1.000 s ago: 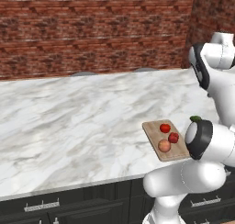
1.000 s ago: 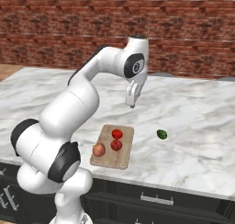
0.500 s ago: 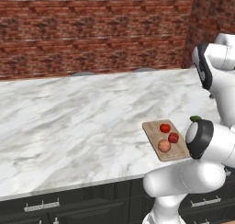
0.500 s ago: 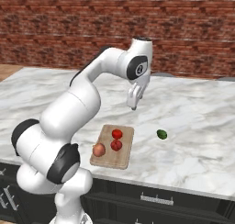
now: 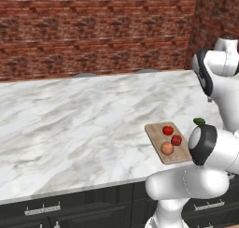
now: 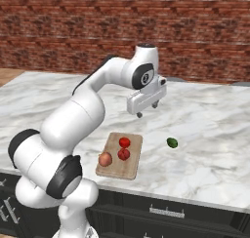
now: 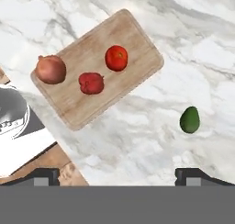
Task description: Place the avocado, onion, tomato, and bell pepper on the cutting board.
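Hand view: the avocado (image 7: 189,119) is seen lying on the marble bench (image 7: 193,53) (apart from the cutting board (image 7: 137,39)), where onion (image 7: 50,69), tomato (image 7: 116,58) and bell pepper (image 7: 91,83) are set. The fingers (image 7: 188,174) are spread wide, empty.

In the left base view the avocado (image 5: 199,121) is just above the robot's elbow, and the same arm covers one corner of the cutting board (image 5: 156,131). The gripper (image 6: 147,109) is open.
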{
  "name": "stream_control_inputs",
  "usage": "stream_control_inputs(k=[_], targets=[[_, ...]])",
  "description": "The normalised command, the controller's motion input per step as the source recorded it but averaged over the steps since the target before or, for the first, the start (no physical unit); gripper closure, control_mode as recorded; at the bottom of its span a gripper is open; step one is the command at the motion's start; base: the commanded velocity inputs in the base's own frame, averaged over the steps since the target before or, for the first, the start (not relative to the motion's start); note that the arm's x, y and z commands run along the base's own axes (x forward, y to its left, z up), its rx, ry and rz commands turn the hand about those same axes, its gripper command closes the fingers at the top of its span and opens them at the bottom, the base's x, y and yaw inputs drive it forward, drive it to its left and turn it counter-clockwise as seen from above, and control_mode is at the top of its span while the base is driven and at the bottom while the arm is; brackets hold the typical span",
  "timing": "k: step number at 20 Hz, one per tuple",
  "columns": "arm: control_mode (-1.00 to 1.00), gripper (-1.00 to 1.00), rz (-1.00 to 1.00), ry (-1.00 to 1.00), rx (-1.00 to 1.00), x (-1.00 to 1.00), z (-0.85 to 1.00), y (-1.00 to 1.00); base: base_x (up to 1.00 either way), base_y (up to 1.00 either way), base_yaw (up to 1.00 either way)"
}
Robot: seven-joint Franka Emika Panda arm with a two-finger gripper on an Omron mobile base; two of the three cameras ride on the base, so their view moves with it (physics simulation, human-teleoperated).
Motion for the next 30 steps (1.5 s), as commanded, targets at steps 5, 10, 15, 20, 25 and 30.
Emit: stream_control_inputs(k=[5, 10, 15, 20, 25, 30], targets=[[-1.00, -1.00, -0.49, -0.01, 0.00, 0.16, 0.00, -0.04, 0.00, 0.00, 0.00], [-1.00, -1.00, -0.27, 0.05, 0.00, 0.31, -0.03, -0.03, 0.00, 0.00, 0.00], [-1.00, -1.00, -0.12, 0.04, 0.02, 0.26, -0.14, -0.20, 0.00, 0.00, 0.00], [-1.00, -1.00, -0.08, 0.01, 0.03, 0.14, -0.15, -0.35, 0.00, 0.00, 0.00], [-1.00, -1.00, -0.02, 0.00, 0.03, 0.11, -0.17, -0.25, 0.00, 0.00, 0.00], [-1.00, -1.00, 0.00, -0.01, 0.01, 0.13, -0.22, -0.10, 0.00, 0.00, 0.00]])
